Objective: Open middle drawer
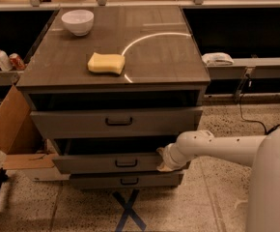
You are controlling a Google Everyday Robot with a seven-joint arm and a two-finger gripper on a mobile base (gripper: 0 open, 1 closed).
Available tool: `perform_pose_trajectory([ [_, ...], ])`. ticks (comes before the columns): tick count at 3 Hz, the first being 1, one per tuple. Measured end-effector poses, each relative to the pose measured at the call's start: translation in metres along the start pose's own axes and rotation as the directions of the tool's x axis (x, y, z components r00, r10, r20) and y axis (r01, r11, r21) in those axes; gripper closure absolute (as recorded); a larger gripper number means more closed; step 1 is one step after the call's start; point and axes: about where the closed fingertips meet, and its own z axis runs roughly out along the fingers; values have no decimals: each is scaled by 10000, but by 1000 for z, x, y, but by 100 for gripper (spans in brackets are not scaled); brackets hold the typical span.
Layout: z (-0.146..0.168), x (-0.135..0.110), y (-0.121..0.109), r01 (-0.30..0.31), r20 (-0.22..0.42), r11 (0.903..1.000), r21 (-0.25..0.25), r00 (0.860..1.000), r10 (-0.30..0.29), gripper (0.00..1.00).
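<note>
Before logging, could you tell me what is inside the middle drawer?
Only a dark gap shows above the middle drawer; its contents are hidden under the top drawer. The gripper sits at the middle drawer's right end.

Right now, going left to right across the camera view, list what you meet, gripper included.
Soap bottle → white bowl → yellow sponge → gripper, at the right end of the middle drawer front → white object on the right-hand ledge.

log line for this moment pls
step: open drawer | hand: at right end of grey-brown flat-fronted middle drawer | drawer: partly out, dark gap above | cabinet top: yellow sponge, white bowl
</note>
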Motion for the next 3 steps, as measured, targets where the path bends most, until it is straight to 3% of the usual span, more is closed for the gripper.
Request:
perform_pose_trajectory([
  [1, -6, -3, -2, 0, 0, 10000, 0, 10000, 0, 89],
  [2, -14, -6, -3, 0, 0, 10000, 0, 10000, 0, 100],
  [3, -14, -6, -4, 0, 0, 10000, 0, 10000, 0, 100],
])
